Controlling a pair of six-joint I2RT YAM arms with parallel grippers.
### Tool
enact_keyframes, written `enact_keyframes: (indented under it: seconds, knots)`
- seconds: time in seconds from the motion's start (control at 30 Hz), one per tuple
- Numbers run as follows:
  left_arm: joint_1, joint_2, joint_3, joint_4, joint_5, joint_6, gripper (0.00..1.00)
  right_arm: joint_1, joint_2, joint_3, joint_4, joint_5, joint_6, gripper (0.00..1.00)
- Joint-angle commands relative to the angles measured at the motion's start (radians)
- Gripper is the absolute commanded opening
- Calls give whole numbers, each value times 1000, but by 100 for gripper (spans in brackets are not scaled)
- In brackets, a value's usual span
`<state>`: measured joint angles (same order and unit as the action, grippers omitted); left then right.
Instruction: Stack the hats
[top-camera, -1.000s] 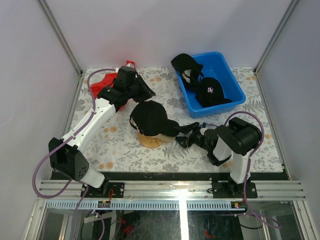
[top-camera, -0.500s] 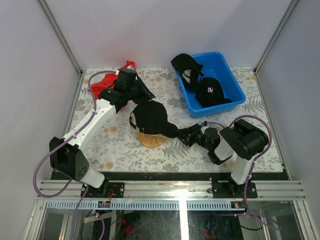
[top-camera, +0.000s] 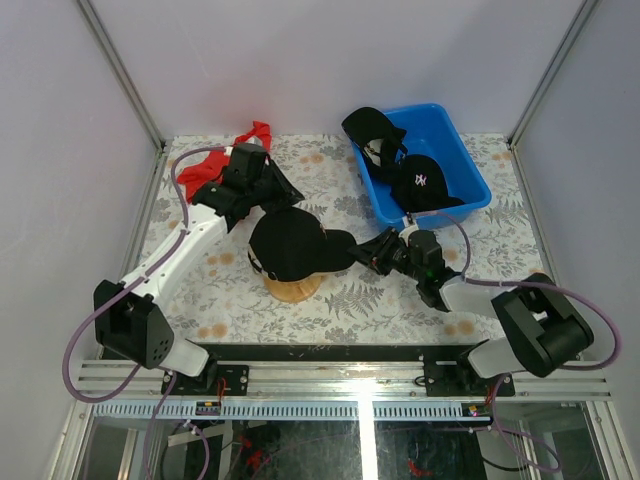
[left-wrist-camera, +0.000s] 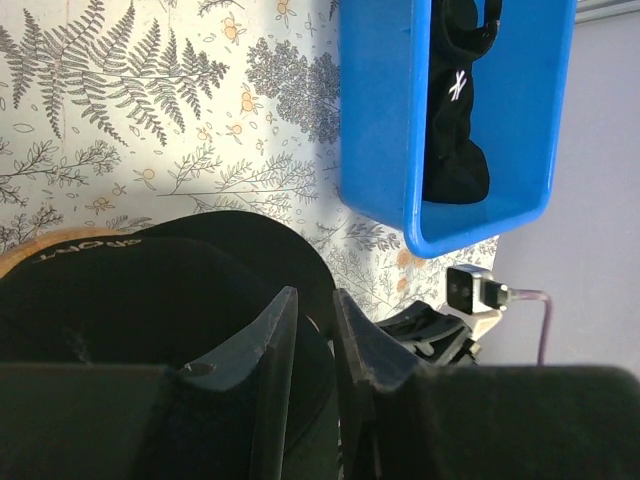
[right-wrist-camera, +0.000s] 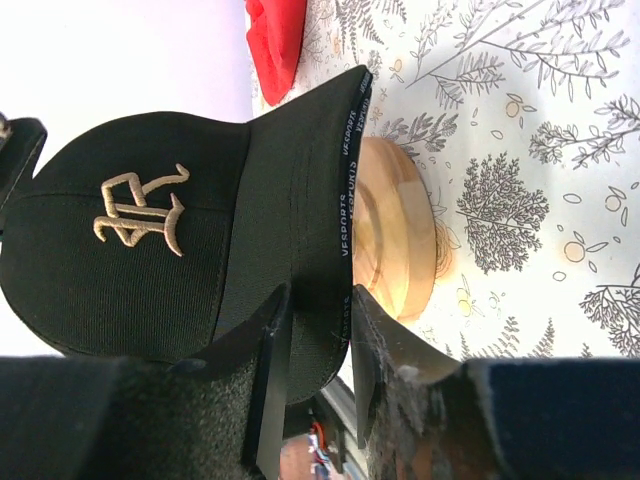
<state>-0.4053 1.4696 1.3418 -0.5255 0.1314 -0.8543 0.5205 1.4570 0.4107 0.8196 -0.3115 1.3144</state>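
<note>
A black cap (top-camera: 290, 245) with a tan embroidered emblem (right-wrist-camera: 140, 215) hangs over the round-topped wooden stand (top-camera: 292, 290). My left gripper (top-camera: 281, 194) is shut on the cap's back edge, with dark fabric between its fingers in the left wrist view (left-wrist-camera: 315, 295). My right gripper (top-camera: 358, 255) is shut on the cap's brim (right-wrist-camera: 335, 200), which it pinches from both sides (right-wrist-camera: 318, 295). Two more black caps are in the blue bin (top-camera: 470, 165): one draped over its far left rim (top-camera: 372, 128), one with a white logo (top-camera: 420, 182). No tan cap shows.
A red cloth (top-camera: 215, 165) lies at the back left, behind my left arm. The blue bin stands at the back right. The wooden stand (right-wrist-camera: 395, 240) rests on the patterned tabletop (top-camera: 360, 300) near the middle.
Both grippers stayed at the black cap over the wooden stand. My right arm's elbow swung out to the right, with the gripper still at the brim.
</note>
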Motion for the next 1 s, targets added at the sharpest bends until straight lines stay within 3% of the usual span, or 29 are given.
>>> enact_keyframes:
  seconds: [0.0,0.23,0.53,0.97]
  knots:
    - [-1,-41,-36,59,22,21,19,9,-88,48,-182,27,-225,14]
    - [1,-102,-90,81,12,29,19,8,-167,42,-286,77,-349,0]
    - [71,-209,-156,24,-2,41,21,18,-291,32,-376,163,-498,0]
    - [130,-406,-434,-176,-118,-68,19,30,-307,170,-511,208,-620,0]
